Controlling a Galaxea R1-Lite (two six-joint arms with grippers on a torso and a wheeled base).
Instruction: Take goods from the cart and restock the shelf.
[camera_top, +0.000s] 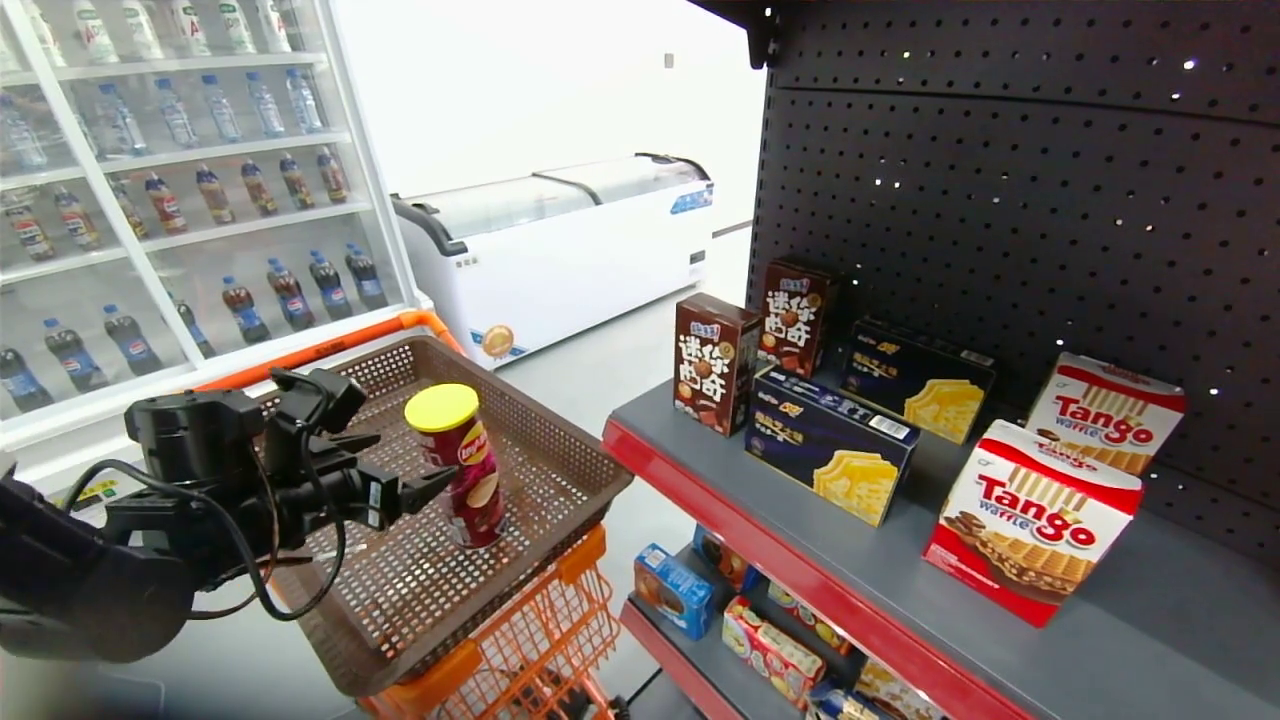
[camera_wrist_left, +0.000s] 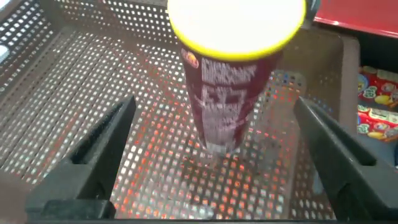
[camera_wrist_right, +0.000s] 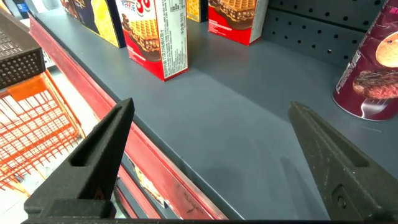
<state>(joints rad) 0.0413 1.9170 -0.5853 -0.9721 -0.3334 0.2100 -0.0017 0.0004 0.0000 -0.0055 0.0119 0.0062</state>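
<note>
Basket (camera_top: 555, 440) holds 1 upright chip can (camera_top: 468, 470); left gripper (camera_top: 412, 460) gapes wide beside it.

We see a glossy printed chip can (camera_top: 468, 470) with a smooth yellow plastic lid (camera_top: 441, 407), and a matt brown perforated plastic basket (camera_top: 545, 430). The shelf (camera_top: 1160, 620) looks like matt grey painted metal, and its wafer boxes (camera_top: 1035, 520) are shiny cardboard.
</note>
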